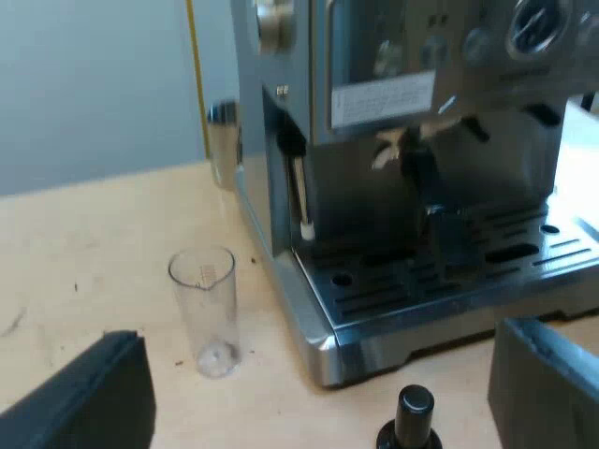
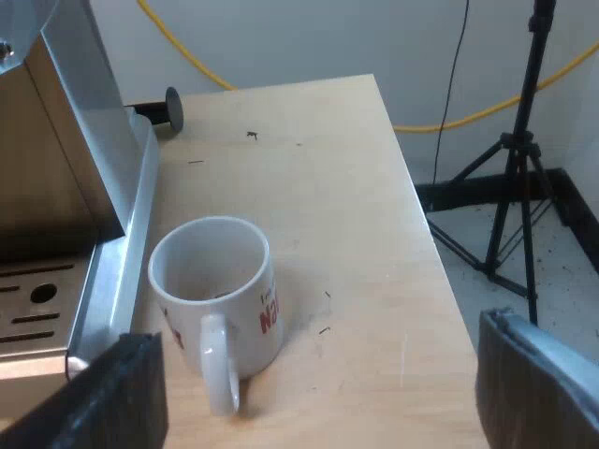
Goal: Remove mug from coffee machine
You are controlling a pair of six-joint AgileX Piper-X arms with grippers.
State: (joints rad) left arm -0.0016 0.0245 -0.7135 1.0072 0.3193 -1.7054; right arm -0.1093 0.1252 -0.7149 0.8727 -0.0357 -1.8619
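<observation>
One mug (image 2: 213, 299), white with red print, upright on desk (image 2: 356, 234), just beside corner of espresso machine (image 2: 56, 187), off drip tray (image 2: 28, 309), handle toward camera. Tripod (image 2: 519, 187) on floor past desk edge; yellow cable (image 2: 487, 112) along wall. Left wrist view adds measuring glass (image 1: 206, 309), upright on desk near machine's front corner; tamper (image 1: 412, 421) with black knob before tray; metal jug (image 1: 223, 140) beside machine. Right jaws wide apart, holding nothing, mug near one finger (image 2: 112, 393). Left jaws wide apart, holding nothing.
</observation>
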